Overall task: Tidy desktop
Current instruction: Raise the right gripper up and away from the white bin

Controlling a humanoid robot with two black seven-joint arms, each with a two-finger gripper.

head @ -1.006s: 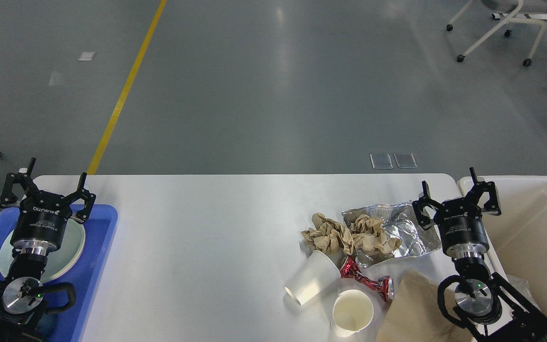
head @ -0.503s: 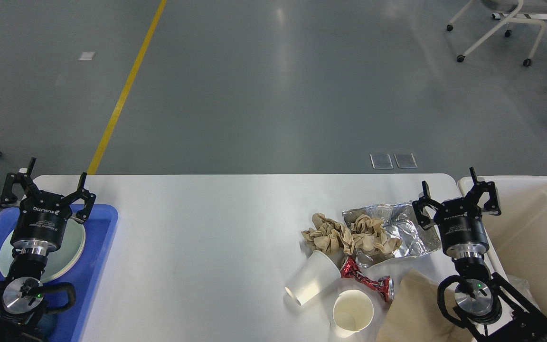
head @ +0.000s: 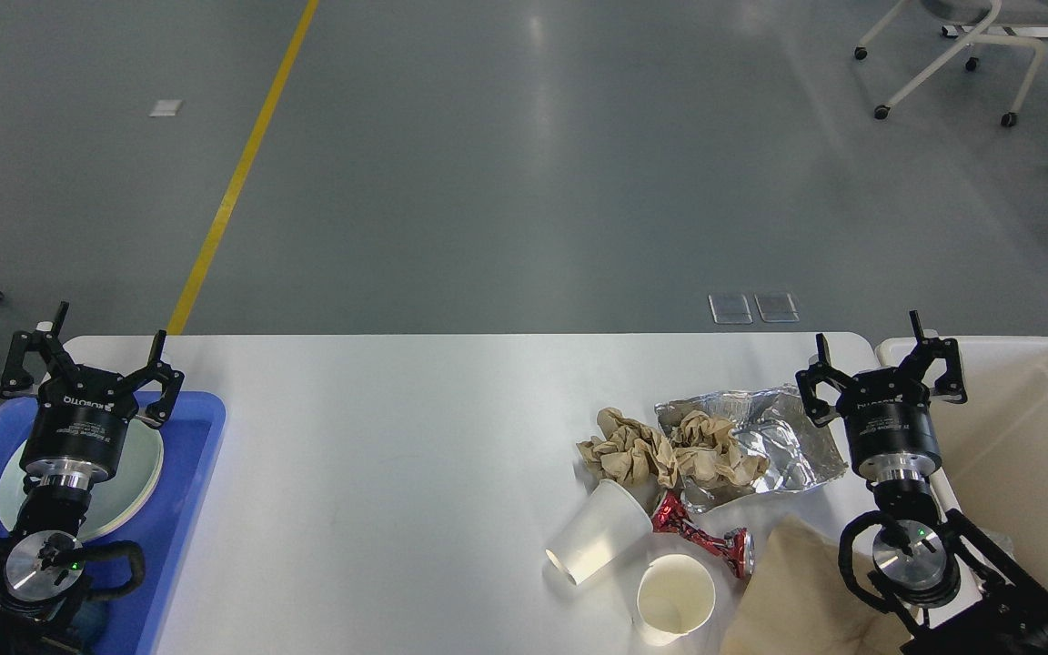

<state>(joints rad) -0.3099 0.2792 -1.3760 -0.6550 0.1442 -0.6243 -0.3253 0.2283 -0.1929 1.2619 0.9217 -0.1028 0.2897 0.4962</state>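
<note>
The white desktop [head: 397, 428] fills the lower view. Litter lies at its right: crumpled brown paper [head: 660, 450], a crinkled silver foil bag [head: 770, 437], a tipped white paper cup [head: 599, 532], an upright paper cup [head: 675, 598], a red wrapper [head: 706, 539] and a brown paper bag [head: 797, 596]. My right gripper [head: 879, 359] is open and empty, above the desktop's right edge beside the foil. My left gripper [head: 92, 350] is open and empty, above the blue tray.
A blue plastic tray [head: 187, 491] at the left holds a pale round plate [head: 128, 473]. A cream plastic bin [head: 1024, 455] stands off the right edge. A wheeled chair [head: 952, 55] stands far back on the grey floor.
My right gripper has risen slightly and shifted a little to the right, toward the bin. The left arm and the litter have not moved.
</note>
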